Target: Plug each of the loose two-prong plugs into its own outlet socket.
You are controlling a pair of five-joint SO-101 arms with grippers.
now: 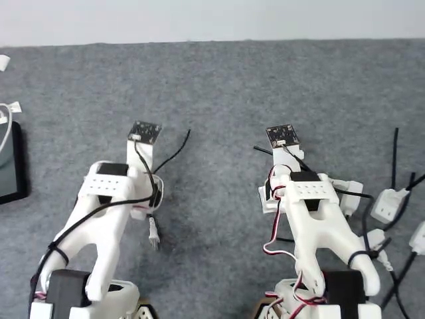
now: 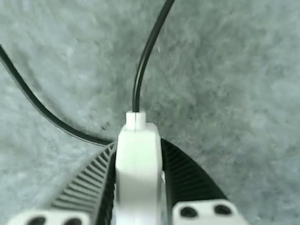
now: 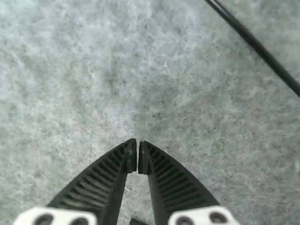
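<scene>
**Surface:** your table carries one grey, fuzzy felt-like mat (image 1: 226,86), which runs back to the pale wall.

**Lying on it, left edge:**
- One flat black-framed tablet with a dark screen (image 1: 9,166), partly cut off.
- One white cable (image 1: 6,129) looping just beside the tablet.
- Two small white scraps, one at the far corner (image 1: 3,62) and one near the cable (image 1: 14,106).

**Middle:**
- One thin black cord (image 1: 178,147), curving across the mat between the arms.

**Right side:**
- One white plastic connector piece (image 1: 388,203).
- A second white connector piece (image 1: 418,238) at the edge.
- A third white connector piece (image 1: 376,239), partly hidden by an arm. All three sit near one another on black leads that cross.
- One straight black lead (image 1: 396,149), stretching away from them.
</scene>
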